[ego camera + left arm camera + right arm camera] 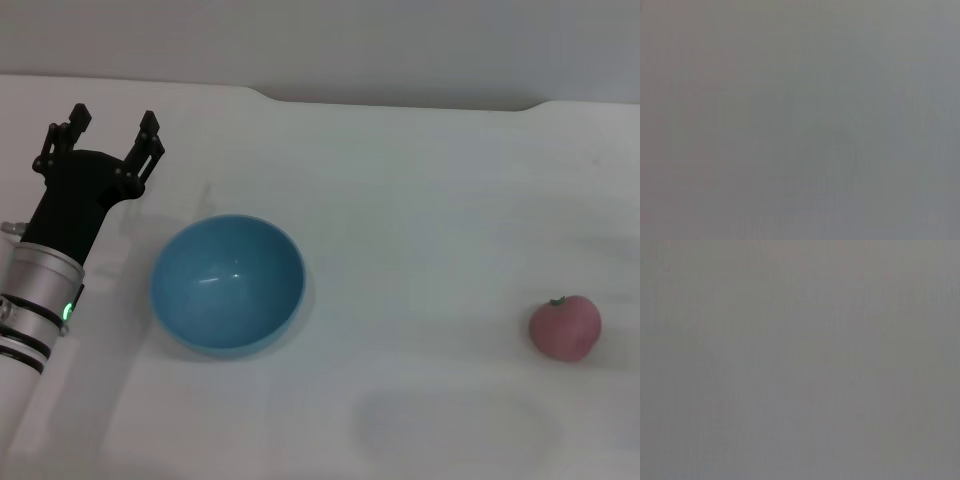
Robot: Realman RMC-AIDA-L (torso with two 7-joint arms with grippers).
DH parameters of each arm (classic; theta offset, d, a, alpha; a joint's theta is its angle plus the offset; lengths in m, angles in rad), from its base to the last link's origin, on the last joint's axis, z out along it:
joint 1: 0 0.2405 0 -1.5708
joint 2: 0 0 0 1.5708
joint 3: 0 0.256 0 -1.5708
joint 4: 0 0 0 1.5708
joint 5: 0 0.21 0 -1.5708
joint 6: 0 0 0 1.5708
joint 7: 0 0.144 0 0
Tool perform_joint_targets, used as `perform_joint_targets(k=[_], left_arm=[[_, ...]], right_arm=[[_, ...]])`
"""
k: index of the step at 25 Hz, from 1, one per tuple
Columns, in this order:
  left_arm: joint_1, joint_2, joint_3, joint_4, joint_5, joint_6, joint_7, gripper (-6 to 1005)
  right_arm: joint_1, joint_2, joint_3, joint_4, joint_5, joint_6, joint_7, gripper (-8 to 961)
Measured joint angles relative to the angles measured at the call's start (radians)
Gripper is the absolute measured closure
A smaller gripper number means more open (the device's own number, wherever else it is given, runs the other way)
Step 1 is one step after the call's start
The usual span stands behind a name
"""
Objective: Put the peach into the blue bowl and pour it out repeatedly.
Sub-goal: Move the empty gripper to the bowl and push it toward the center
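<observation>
The blue bowl [228,284] stands upright and empty on the white table, left of centre in the head view. The peach [565,326] lies on the table far to the right, well apart from the bowl, its small dark stem on top. My left gripper [110,124] hovers behind and to the left of the bowl, fingers spread open with nothing between them. The right gripper is out of view. Both wrist views show only a plain grey surface.
The white table [420,200] ends at a back edge against a grey wall [320,45]. Nothing else lies between bowl and peach.
</observation>
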Motion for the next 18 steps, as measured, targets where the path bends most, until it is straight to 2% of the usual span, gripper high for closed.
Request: perform_joint_targets(k=[10,13,15,18], left_arm=[[0.0,0.0,0.0,0.019,0.001,0.009,0.008,202],[-0.004,0.0,-0.002,0.023,0.0,-0.029,-0.002,203],[-0.015,0.005,-0.009,0.032,-0.003,-0.057,-0.041,203],[-0.039,0.007,-0.076,0.084,-0.009,-0.066,-0.155,203]], right_arm=[[0.038,0.0,0.016,0.025,0.003,-0.005,0.002,439],[0.048,0.0,0.042,0.034,0.003,-0.005,0.002,440],[0.054,0.0,0.056,0.046,0.004,-0.005,0.002,440],[0.06,0.0,0.068,0.056,0.004,-0.005,0.002,441]])
